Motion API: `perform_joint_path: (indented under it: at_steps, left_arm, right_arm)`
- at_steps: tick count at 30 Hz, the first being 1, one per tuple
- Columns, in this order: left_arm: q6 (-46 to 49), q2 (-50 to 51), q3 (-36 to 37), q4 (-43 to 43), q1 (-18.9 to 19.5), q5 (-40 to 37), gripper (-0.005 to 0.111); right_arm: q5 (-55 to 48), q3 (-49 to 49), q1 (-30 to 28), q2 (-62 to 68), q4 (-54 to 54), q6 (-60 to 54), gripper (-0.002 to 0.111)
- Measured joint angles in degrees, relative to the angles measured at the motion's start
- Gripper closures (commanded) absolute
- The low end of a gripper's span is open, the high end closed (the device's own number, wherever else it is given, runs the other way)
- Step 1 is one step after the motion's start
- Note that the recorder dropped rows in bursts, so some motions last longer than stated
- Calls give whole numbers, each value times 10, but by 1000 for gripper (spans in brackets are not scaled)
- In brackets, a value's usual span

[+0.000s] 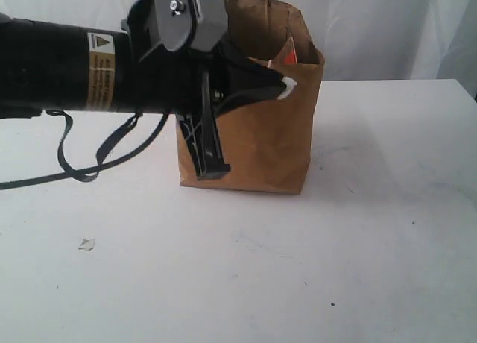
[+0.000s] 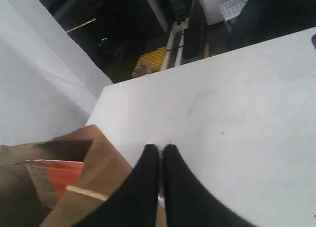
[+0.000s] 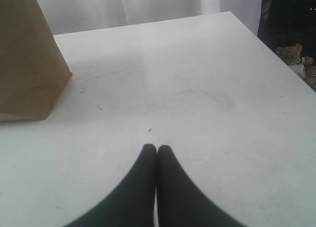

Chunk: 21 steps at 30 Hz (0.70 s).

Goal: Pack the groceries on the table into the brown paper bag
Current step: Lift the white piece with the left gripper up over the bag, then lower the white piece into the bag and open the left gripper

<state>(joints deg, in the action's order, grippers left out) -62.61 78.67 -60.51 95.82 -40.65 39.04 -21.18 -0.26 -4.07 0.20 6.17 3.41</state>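
Arm [image 1: 67, 67] masks bag [image 1: 261, 142]; chip [image 1: 86, 244], perhaps paper, apart

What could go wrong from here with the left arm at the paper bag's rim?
The left gripper is closed against the rim of the brown paper bag; pulling away could snag the paper and tip or drag the bag. The small white bit at its fingertips might fall onto the table instead.
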Motion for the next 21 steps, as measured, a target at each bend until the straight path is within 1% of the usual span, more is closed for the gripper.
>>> perform_joint_path:
  at_steps: [4, 6, 7, 8, 9, 11, 13, 15, 21]
  left_arm:
    - [0, -25, 0, -2, 0, -30, 107]
    - [0, -27, 0, -2, 0, -72, 107]
    - [0, -24, 0, -4, 0, -131, 107]
    - [0, -22, 0, -8, 0, -168, 107]
    - [7, -16, 0, -21, 0, -234, 107]
    - [30, -10, 0, -34, 0, -280, 107]
    - [56, -7, 0, -45, 0, -299, 107]
    - [77, -6, -5, -60, 0, -301, 107]
    - [91, 0, -59, -133, 0, -302, 107]
  right_arm:
    - [0, 0, 0, 0, 0, 0, 108]
    - [0, 0, 0, 0, 0, 0, 108]
    - [0, 0, 0, 0, 0, 0, 108]
    - [0, 0, 0, 0, 0, 0, 108]
    - [0, 0, 0, 0, 0, 0, 108]
    - [0, 0, 0, 0, 0, 0, 108]
    - [0, 0, 0, 0, 0, 0, 108]
    - [0, 0, 0, 0, 0, 0, 108]
    - [0, 0, 0, 0, 0, 0, 108]
